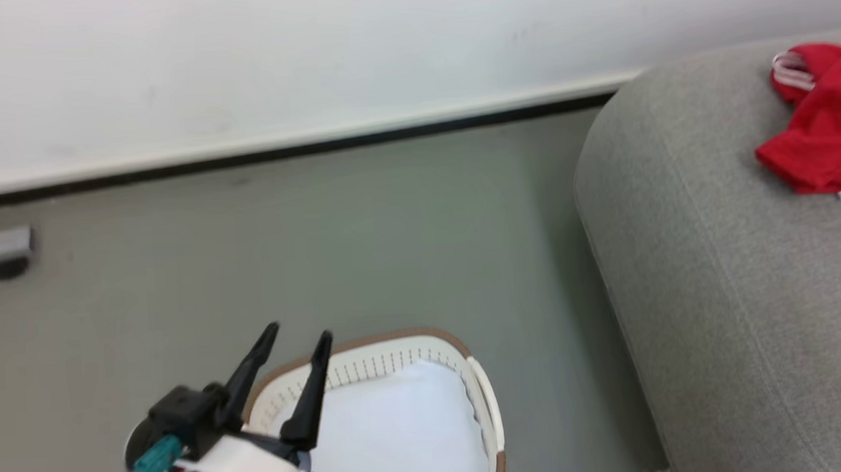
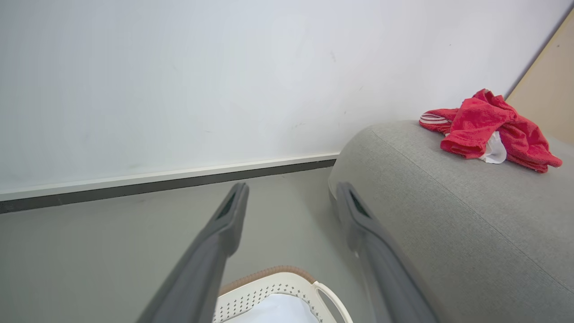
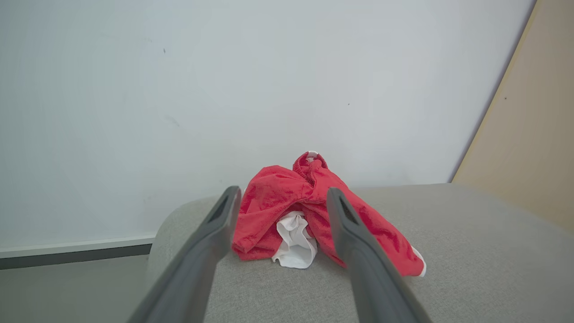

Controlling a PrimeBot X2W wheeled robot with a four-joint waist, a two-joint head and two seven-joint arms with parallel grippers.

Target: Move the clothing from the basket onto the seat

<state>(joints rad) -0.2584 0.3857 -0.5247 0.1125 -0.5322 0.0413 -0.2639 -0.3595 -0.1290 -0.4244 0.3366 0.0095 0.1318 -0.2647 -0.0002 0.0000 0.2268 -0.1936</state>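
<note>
**Red jersey on the sofa, both claws spread and empty**

The red sleeveless basketball jersey [image 3: 269,202] with striped white trim lies crumpled on top of the large grey woven-fabric sofa [image 1: 718,285], at about 2 o'clock in the head view. It is well apart from the basket. A white fold of cloth [image 3: 293,244] shows among its red folds, at 6 o'clock of the heap.

In the right wrist view the right gripper [image 3: 283,193] points at the jersey with its two dark fingers set wide apart and nothing clamped between them. The heap shows in the gap; whether the tips touch the cloth cannot be told.

The rounded cream-white plastic laundry basket [image 1: 489,412] with small holes and a brown rim band stands on the grey floor [image 1: 320,234] at 6 o'clock in the head view, just beside the sofa's rounded end. A plain pale white garment [image 1: 395,431] lies inside it.

The left gripper [image 1: 299,332] hangs above the basket's 9 o'clock rim, fingers parted and empty.

A white wall [image 1: 310,55] with a pale skirting board above a dark strip runs across at 12 o'clock.
</note>
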